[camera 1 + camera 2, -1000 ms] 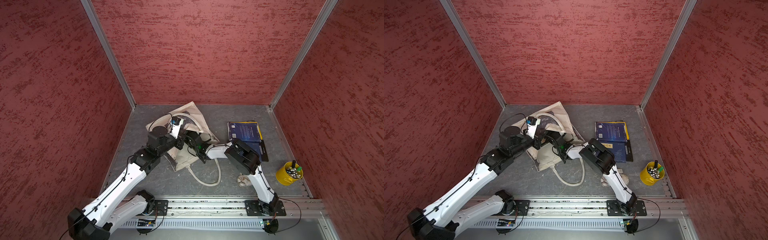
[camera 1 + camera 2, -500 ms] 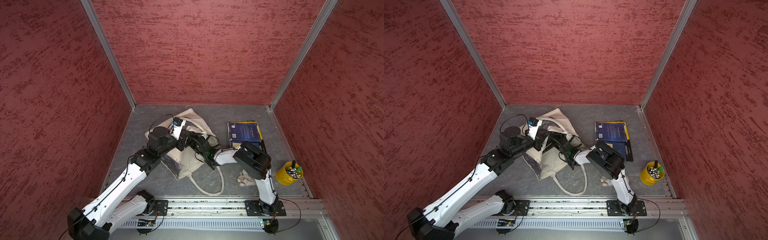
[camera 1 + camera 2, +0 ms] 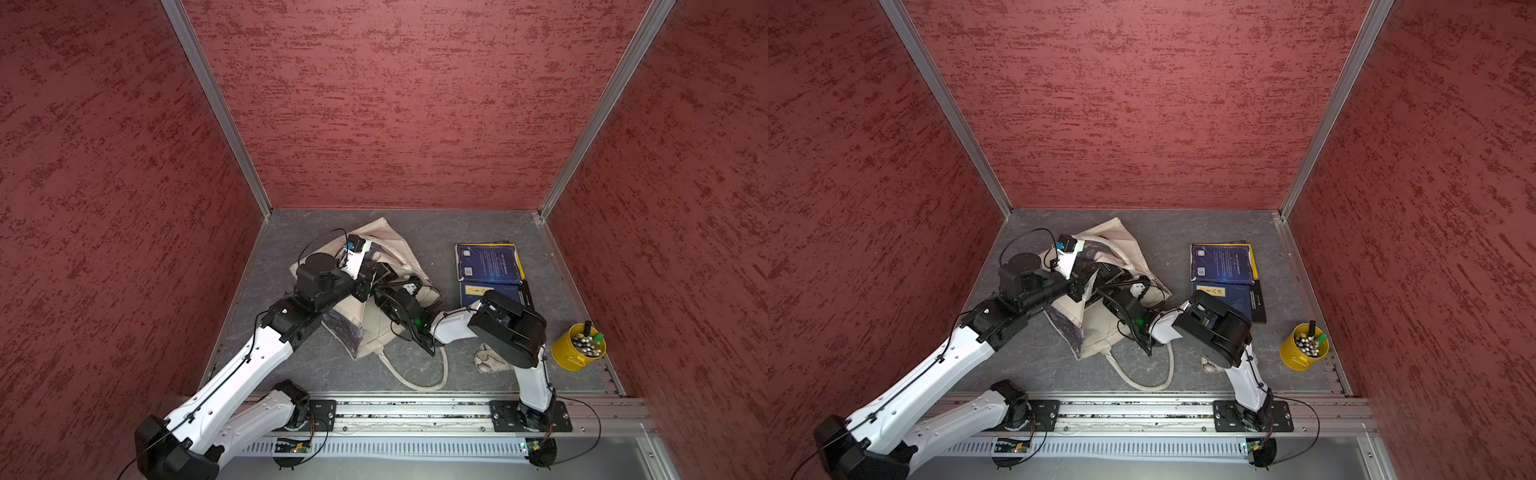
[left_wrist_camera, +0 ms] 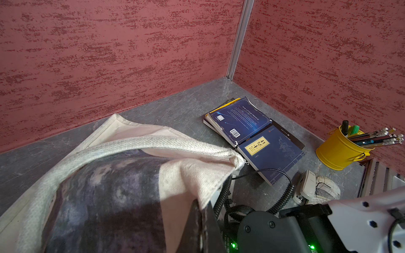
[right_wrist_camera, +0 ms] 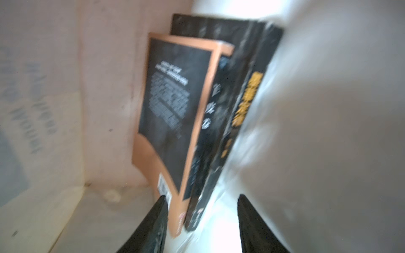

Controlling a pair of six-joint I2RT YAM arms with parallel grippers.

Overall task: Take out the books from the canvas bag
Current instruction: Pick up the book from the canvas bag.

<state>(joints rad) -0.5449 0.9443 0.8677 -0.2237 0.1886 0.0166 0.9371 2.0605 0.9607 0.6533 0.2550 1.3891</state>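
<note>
The left hand (image 4: pixel 201 206) pinches the bag (image 3: pixel 374 332) mouth. The right hand (image 5: pixel 201 197), released, straddles two dark books (image 5: pixel 175 109) inside the bag; other books (image 3: pixel 488 264) lie on the worktop (image 3: pixel 432 232) at its three o'clock.

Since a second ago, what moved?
The right arm's elbow swung toward the front rail, and the bag and its handle slid that way too. The right gripper, open, now straddles two books inside. The left gripper stayed shut on the bag; stacked books, cup and pouch stayed.
</note>
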